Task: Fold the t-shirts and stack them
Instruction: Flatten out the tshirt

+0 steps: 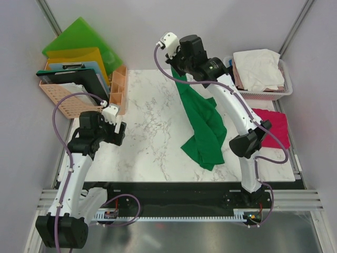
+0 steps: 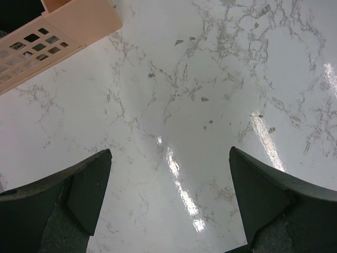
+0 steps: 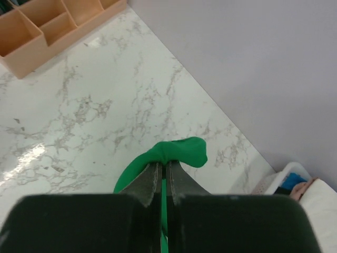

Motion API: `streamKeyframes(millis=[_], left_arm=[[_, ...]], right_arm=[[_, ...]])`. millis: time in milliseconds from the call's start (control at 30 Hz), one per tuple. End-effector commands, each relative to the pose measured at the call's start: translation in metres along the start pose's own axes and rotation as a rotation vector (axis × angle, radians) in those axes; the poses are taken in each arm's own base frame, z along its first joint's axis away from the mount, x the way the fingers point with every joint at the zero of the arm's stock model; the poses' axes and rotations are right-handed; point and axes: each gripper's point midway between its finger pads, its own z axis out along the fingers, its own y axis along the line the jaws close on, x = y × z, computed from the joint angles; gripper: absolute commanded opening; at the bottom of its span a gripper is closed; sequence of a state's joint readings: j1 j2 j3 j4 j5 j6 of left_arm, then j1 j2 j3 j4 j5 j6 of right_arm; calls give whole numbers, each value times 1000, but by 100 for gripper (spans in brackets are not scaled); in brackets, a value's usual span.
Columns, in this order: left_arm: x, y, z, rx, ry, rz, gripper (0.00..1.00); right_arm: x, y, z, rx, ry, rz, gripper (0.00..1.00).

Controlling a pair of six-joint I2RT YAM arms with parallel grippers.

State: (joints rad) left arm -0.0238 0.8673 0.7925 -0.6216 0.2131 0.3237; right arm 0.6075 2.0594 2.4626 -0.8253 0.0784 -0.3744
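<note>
Right gripper [image 3: 164, 167], clamped on a bunched edge (perhaps the collar) of the green t-shirt [image 1: 202, 126], holds it above the far side of the table [image 1: 150, 121], tail resting mid-table; left gripper [image 2: 169, 154], jaws apart over the table's left, should pinch a free corner.

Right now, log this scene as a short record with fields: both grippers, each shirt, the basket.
left gripper: open, empty, over bare marble table
right gripper: shut on green t-shirt, held up, lower end resting on table
magenta t-shirt: lying at table's right edge, untouched
basket: far right corner, white cloth piled inside
</note>
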Motion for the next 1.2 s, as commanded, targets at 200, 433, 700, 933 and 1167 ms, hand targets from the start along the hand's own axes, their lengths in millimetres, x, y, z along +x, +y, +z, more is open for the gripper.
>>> streamKeyframes(millis=[200,433,700,933,1167], left_arm=[[-1,0,-2,-2,0,20,100],[-1,-1,-1,6,-5,20,100],[-2,-2,-1,16,-5,18,100],[-3,-5,-2,28,-4,17,100],[-2,-6,-1,35,0,12,100]], right_arm=[[-128,-24,-135,43,-434,55,0],[-85,-168,-211,371,-434,75,0],[87,-223,-184,495,-7,40,0],[229,-198,-152,497,288,42,6],[271,-214,-159,542,312,135,23]])
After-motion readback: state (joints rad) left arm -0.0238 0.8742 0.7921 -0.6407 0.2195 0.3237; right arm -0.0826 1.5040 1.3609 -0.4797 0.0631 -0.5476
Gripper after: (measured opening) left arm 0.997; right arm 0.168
